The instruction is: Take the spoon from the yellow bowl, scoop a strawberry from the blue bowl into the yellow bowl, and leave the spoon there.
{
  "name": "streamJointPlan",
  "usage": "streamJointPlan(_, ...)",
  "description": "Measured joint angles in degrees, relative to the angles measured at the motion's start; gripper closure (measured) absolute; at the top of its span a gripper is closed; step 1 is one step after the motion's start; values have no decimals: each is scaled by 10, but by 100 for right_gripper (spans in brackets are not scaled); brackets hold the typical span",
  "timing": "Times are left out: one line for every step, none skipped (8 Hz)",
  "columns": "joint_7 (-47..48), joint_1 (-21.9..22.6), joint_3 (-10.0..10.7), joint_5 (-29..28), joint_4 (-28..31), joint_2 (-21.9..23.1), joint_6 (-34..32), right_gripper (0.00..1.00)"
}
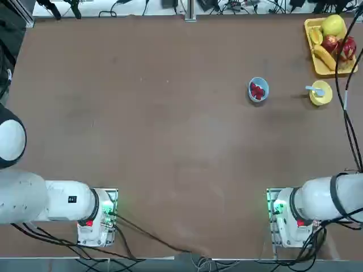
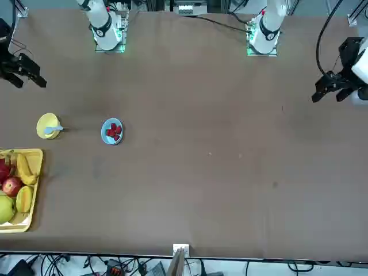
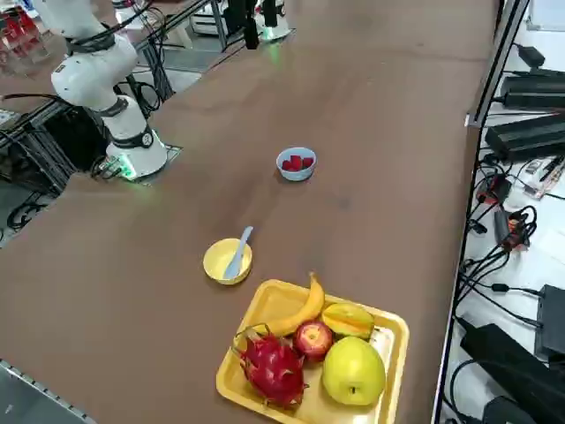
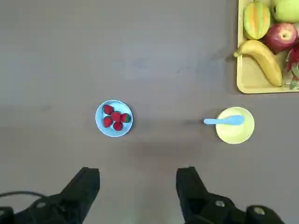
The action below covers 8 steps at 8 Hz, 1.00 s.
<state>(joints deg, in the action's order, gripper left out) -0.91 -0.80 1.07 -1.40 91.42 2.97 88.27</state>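
no brand, label or legible writing shows on any of the task's things. the spoon [image 4: 225,121] is a small pale blue plastic one, lying with its scoop end inside the yellow bowl [image 4: 235,126] and its handle sticking out over the rim toward the blue bowl [image 4: 114,118]. the yellow bowl is small, round and plain, standing on the brown worktop [image 1: 170,130] just beside the short end of a rectangular yellow tray [image 3: 265,305]. that tray carries a banana [image 3: 300,309], a red apple [image 3: 312,338], a green-yellow pear-like fruit [image 3: 353,371], a star fruit [image 3: 348,319] and a dragon fruit [image 3: 272,367]. the blue bowl is the same size, light blue with a paler rim, and holds several red strawberries [image 4: 115,119]; it stands apart from the yellow bowl, on the side away from the tray, with bare worktop between them. the right gripper [image 4: 138,179] hangs high above the worktop, well back from both bowls, its two black fingers [image 4: 85,184] spread wide apart with nothing between them; in the wrist view the blue bowl sits above the gap and the yellow bowl off to one side.
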Motion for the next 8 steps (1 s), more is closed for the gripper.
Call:
streamJointPlan(1,-1,0,0,0,0,0,0)
streamJointPlan(2,-1,0,0,0,0,0,0)
streamJointPlan(2,-1,0,0,0,0,0,0)
streamJointPlan(5,-1,-2,7,0,-1,-2,0)
streamJointPlan(11,1,-7,27,1,-3,-4,0)
streamJointPlan(28,6,-15,57,3,-9,-4,0)
streamJointPlan(48,16,-21,84,8,-18,-4,0)
streamJointPlan(74,31,-22,112,17,-30,-2,0)
